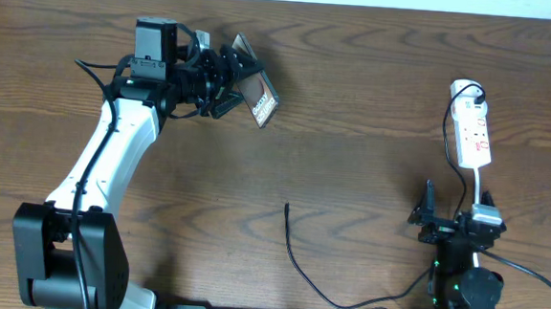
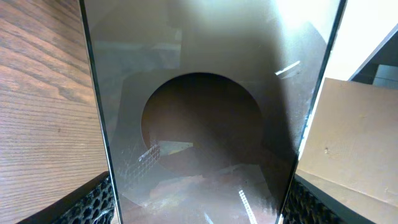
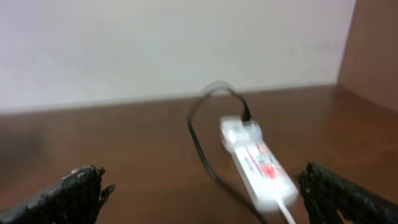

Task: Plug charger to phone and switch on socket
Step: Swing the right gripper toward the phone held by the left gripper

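My left gripper (image 1: 230, 79) is shut on the phone (image 1: 258, 90), a dark glossy slab with white lettering, held tilted at the table's upper left. In the left wrist view the phone (image 2: 205, 106) fills the frame between my two fingers (image 2: 93, 200). The charger (image 1: 299, 268), a thin black cable, lies at the lower middle, its free tip (image 1: 287, 207) bare on the wood. The white socket (image 1: 472, 133) with red markings lies at the far right. My right gripper (image 1: 457, 209) is open just below it; the socket (image 3: 258, 165) and black cable (image 3: 200, 144) lie ahead of the open right gripper (image 3: 205, 199).
The wooden table (image 1: 355, 102) carries little else. A black plug (image 1: 466, 89) sits at the socket's top end, and a white cord (image 1: 481, 186) leaves its lower end toward my right arm. A pale wall (image 3: 174, 43) rises behind the table.
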You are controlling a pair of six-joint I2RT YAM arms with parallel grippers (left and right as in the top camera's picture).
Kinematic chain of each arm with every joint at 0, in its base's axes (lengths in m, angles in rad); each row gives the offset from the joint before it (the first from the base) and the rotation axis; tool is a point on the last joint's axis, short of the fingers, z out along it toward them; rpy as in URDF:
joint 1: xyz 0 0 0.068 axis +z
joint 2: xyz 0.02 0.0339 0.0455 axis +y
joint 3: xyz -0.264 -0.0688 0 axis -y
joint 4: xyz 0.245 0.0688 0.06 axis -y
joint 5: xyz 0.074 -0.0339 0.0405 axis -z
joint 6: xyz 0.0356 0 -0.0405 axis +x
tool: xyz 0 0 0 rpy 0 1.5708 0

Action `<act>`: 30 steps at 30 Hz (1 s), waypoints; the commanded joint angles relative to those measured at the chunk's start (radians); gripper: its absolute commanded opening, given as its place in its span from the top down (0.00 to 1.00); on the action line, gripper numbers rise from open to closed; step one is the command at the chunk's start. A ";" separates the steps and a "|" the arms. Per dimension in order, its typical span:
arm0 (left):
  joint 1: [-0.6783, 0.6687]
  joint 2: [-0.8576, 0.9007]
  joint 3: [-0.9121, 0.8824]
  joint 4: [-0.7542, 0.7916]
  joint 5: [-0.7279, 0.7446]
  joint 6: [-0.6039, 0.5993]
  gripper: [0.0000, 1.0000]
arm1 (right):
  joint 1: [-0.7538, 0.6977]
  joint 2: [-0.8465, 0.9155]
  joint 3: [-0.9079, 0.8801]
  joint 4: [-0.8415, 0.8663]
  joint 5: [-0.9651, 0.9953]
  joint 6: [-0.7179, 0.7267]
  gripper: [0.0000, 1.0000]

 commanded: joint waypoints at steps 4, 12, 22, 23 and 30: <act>0.000 -0.021 0.025 0.063 0.045 -0.068 0.93 | 0.005 0.006 0.007 0.175 -0.271 0.278 0.01; 0.000 -0.021 0.024 0.065 0.045 -0.094 0.93 | 0.005 0.255 0.162 0.146 -0.525 0.408 0.01; 0.000 -0.021 0.025 0.069 0.045 -0.112 0.93 | 0.009 0.953 0.561 0.150 -1.180 0.452 0.01; 0.000 -0.021 0.024 0.072 0.044 -0.116 0.93 | 0.013 1.002 0.584 0.153 -1.220 0.452 0.01; 0.000 -0.021 0.025 0.084 0.044 -0.139 0.92 | 0.041 1.326 0.650 0.396 -1.342 0.600 0.01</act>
